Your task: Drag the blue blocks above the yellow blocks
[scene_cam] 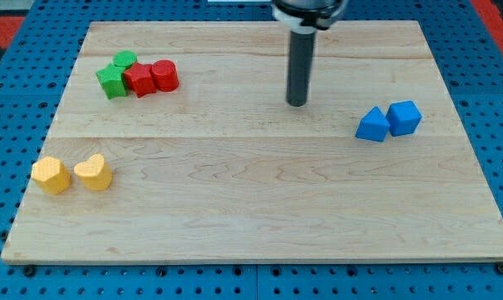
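Two blue blocks sit side by side at the view's right: a blue triangular block [372, 125] and a blue cube [404, 117], touching. Two yellow blocks lie at the view's lower left: a yellow hexagonal block [50, 175] and a yellow heart-shaped block [93, 172], close together. My tip [297, 103] rests on the board near the top centre, to the left of and slightly above the blue blocks, apart from them and far from the yellow ones.
A cluster at the view's upper left holds a green star-shaped block [112, 81], a second green block [124, 59], a red star-shaped block [139, 79] and a red cylinder [164, 75]. The wooden board [259, 208] lies on a blue pegboard surface.
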